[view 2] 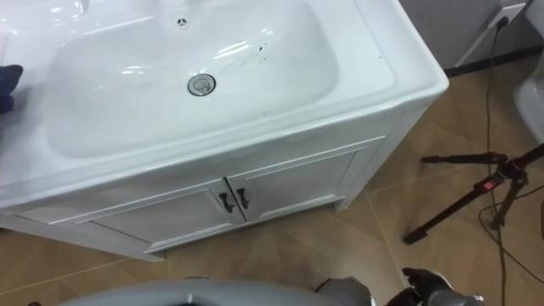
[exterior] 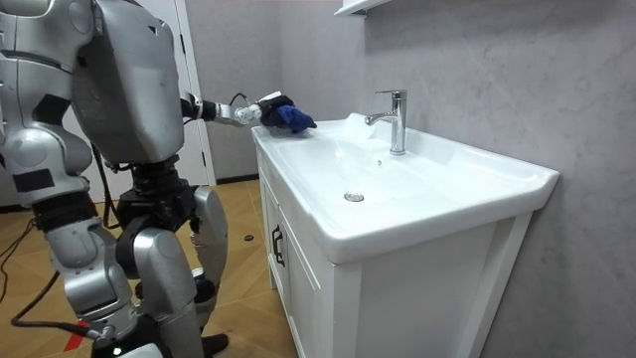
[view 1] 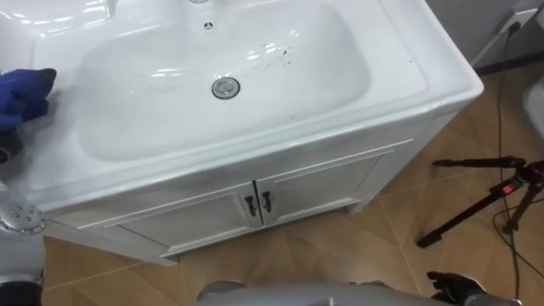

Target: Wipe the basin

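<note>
The basin is a wide, shallow white bowl with rounded corners, glossy and streaked with reflections; a round metal drain sits near its middle and a small overflow hole in its far wall. It is sunk into a white counter with a thick rounded rim, on a white cabinet with two panelled doors and small dark handles where they meet; a chrome tap stands upright behind the bowl.

A blue cloth, soft and bunched into a lump, lies on the counter's left edge, beside the bowl and outside it; in the room view it sits at the counter's far corner. The left hand is at the cloth, its forearm stretched out about level from the bent elbow; the cloth covers the fingers, so I cannot tell whether they are clamped on it. The right hand hangs low at the robot's side; its fingers cannot be made out either.

The robot stands upright before the cabinet on a wood-plank floor; a dark tripod stands to the right.
</note>
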